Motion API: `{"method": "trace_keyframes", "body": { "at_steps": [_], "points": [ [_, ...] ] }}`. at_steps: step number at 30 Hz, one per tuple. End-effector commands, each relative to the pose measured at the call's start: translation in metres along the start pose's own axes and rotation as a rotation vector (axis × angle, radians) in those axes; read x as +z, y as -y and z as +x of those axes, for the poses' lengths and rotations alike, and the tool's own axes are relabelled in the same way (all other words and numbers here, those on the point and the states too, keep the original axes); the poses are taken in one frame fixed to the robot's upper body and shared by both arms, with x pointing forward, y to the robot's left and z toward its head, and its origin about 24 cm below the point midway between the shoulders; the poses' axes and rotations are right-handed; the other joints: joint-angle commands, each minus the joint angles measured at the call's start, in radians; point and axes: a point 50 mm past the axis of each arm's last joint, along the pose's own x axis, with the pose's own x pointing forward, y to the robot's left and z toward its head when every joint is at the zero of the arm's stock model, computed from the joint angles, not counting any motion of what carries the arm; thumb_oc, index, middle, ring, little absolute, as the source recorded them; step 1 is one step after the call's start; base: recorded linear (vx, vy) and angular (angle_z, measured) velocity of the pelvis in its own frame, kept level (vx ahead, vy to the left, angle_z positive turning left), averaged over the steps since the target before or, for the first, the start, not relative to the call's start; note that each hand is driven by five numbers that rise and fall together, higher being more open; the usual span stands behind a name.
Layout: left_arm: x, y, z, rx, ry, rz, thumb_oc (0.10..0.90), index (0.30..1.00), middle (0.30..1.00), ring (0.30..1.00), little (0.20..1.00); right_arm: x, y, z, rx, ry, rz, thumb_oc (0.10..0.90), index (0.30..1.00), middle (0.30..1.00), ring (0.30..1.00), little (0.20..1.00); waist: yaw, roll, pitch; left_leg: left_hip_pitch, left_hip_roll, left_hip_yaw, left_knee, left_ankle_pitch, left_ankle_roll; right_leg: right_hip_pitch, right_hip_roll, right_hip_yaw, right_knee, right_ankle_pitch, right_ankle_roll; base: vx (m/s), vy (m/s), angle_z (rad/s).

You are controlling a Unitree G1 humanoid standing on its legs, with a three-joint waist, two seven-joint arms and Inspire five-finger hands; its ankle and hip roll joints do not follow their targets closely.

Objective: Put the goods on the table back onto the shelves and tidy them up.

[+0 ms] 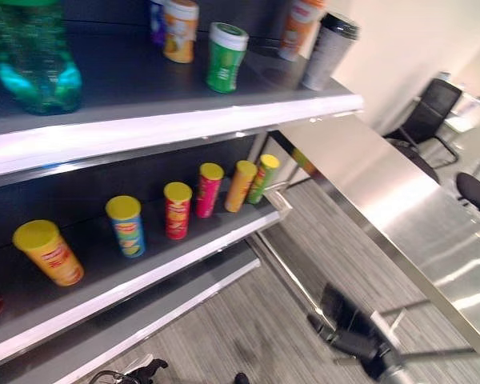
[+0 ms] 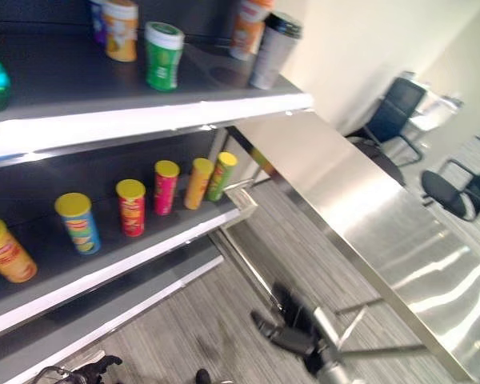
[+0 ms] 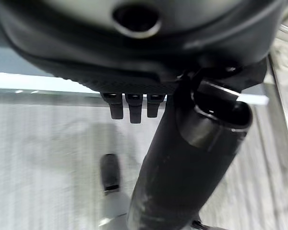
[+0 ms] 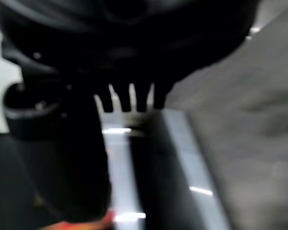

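Note:
Several yellow-lidded snack tubes stand in a row on the middle shelf (image 1: 184,256), from an orange one (image 1: 50,254) to a green one (image 1: 262,178). The top shelf (image 1: 168,124) carries a green bottle (image 1: 32,56), a green can (image 1: 226,58), two orange cans and a dark-lidded tumbler (image 1: 330,50). My right hand (image 1: 348,332) hangs low over the floor beside the steel table (image 1: 400,208), fingers straight, holding nothing. In the left wrist view my left hand (image 3: 134,48) is open above the floor, thumb (image 3: 192,158) standing out.
The shelf unit fills the left side, with a lower shelf (image 1: 144,320) near the floor. Two black office chairs (image 1: 428,120) (image 1: 476,192) stand beyond the table at the right. Grey wood-look flooring runs between shelves and table.

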Motion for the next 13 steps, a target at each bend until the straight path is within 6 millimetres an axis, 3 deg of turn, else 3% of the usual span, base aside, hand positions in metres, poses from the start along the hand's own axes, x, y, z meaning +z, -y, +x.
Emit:
{"method": "trace_keyframes", "body": {
  "at_steps": [1,3,5,7,10,13],
  "points": [
    [0.023,-0.019,0.003,0.056,0.12,-0.056,0.8,0.9,0.9,0.9,0.9,0.038,0.009,0.014,-0.061,0.205,-0.003,0.8,0.9,0.9,0.9,0.9,-0.015,-0.005,0.059,0.141,-0.025,-0.048,0.009,-0.184,-0.074,0.098,0.024,-0.009,-0.137,0.244,0.008,0.01,0.011,0.11],
    [0.023,-0.019,0.003,0.055,0.118,-0.056,0.8,0.9,0.9,0.9,0.9,0.026,0.009,0.02,-0.089,0.156,0.004,0.8,0.9,0.9,0.9,0.9,-0.01,-0.003,0.061,0.139,-0.025,-0.053,0.009,-0.183,-0.073,0.098,0.023,-0.011,-0.138,0.242,0.008,0.01,0.013,0.05],
    [0.029,-0.02,0.006,0.059,0.116,-0.06,0.8,0.9,0.9,0.9,0.9,-0.037,0.008,0.04,-0.244,-0.142,0.062,0.8,0.9,0.9,0.9,0.9,0.015,0.009,0.059,0.131,-0.031,-0.066,0.009,-0.182,-0.066,0.103,0.018,-0.015,-0.144,0.231,0.008,0.03,0.027,0.17],
    [0.039,-0.027,0.01,0.066,0.124,-0.065,0.8,0.9,0.9,0.9,0.9,-0.092,0.0,0.036,-0.398,-0.485,0.184,0.8,0.9,0.9,0.9,0.9,0.053,0.027,0.059,0.127,-0.038,-0.086,0.009,-0.185,-0.059,0.115,0.008,-0.021,-0.161,0.212,0.008,0.06,0.059,0.13],
    [0.043,-0.031,0.011,0.065,0.133,-0.085,0.8,0.9,0.9,0.9,0.9,-0.108,-0.006,0.027,-0.434,-0.62,0.197,0.8,0.9,0.9,0.9,0.9,0.071,0.035,0.055,0.131,-0.042,-0.09,0.009,-0.19,-0.057,0.126,0.003,-0.029,-0.169,0.204,0.008,0.05,0.025,0.14],
    [0.05,-0.037,0.011,0.069,0.165,-0.109,0.8,0.9,0.9,0.9,0.9,-0.107,-0.006,0.029,-0.475,-0.615,0.286,0.8,0.9,0.9,0.9,0.9,0.085,0.043,0.051,0.142,-0.047,-0.094,0.009,-0.194,-0.057,0.137,-0.006,-0.036,-0.172,0.205,0.008,0.06,0.018,0.11]
  ]
}}
